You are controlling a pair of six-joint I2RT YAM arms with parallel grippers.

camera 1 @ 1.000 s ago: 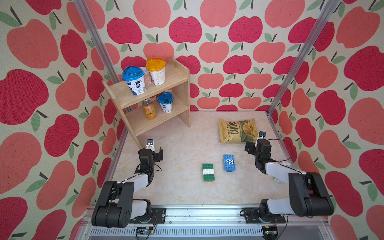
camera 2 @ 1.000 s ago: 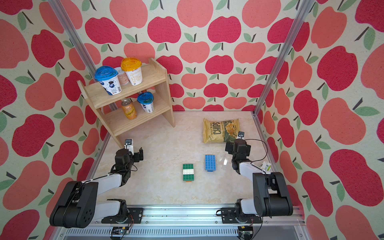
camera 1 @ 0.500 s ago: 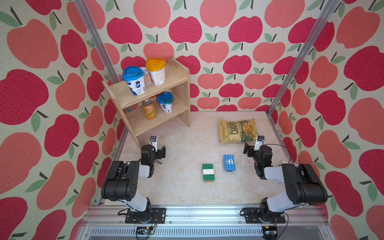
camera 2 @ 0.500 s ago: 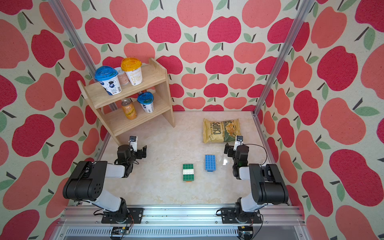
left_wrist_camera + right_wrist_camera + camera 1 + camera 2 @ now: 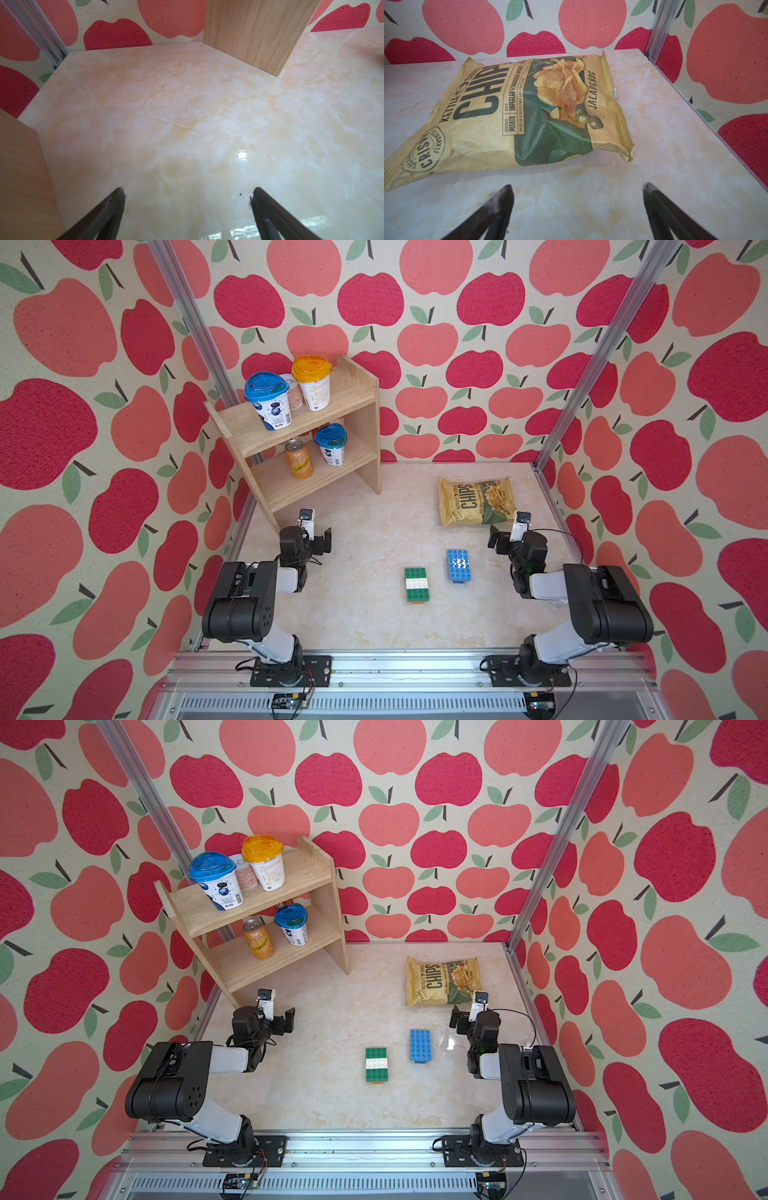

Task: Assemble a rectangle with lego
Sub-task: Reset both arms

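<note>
A green-and-white studded lego block (image 5: 417,584) and a blue studded lego block (image 5: 458,565) lie near each other, not touching, in the middle of the marbled cream bench (image 5: 365,622). The left fingers (image 5: 108,212) and right fingers (image 5: 496,207) are spread wide and empty, well apart from both blocks.

pale cup (image 5: 296,396): mostly hidden behind lidded cups (image 5: 268,404) | orange brick (image 5: 417,603): only an edge shows

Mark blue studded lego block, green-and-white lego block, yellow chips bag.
blue studded lego block (image 5: 458,566): a top view, studs
green-and-white lego block (image 5: 417,583): a top view, white band
yellow chips bag (image 5: 508,108): right wrist view, front
</note>
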